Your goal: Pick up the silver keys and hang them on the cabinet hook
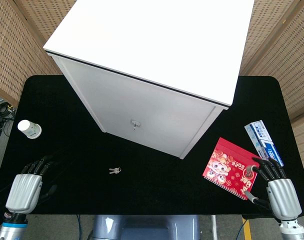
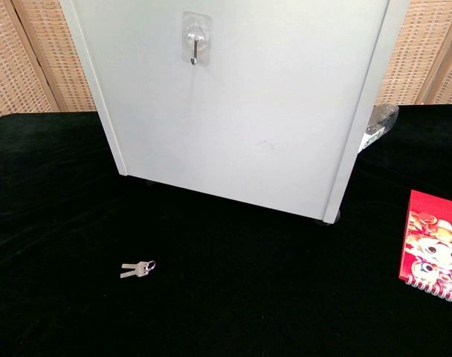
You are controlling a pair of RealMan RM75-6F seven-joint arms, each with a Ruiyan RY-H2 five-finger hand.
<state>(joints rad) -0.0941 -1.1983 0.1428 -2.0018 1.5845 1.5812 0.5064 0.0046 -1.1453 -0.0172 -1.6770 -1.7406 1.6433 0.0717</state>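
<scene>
The silver keys (image 1: 114, 171) (image 2: 137, 268) lie flat on the black table (image 1: 157, 185), in front of the white cabinet (image 1: 152, 75) (image 2: 241, 111). The metal hook (image 1: 135, 123) (image 2: 194, 44) sits on a clear adhesive pad on the cabinet's front face, up and to the right of the keys. My left hand (image 1: 26, 187) hovers near the front left corner of the table, fingers spread, holding nothing, well left of the keys. My right hand (image 1: 277, 187) hovers at the front right with fingers spread and nothing in it. The chest view shows neither hand.
A small white paper cup (image 1: 29, 129) lies at the left of the table. A red spiral notebook (image 1: 231, 168) (image 2: 436, 249) lies right of the cabinet, just left of my right hand. A blue and white box (image 1: 263, 141) lies behind that hand.
</scene>
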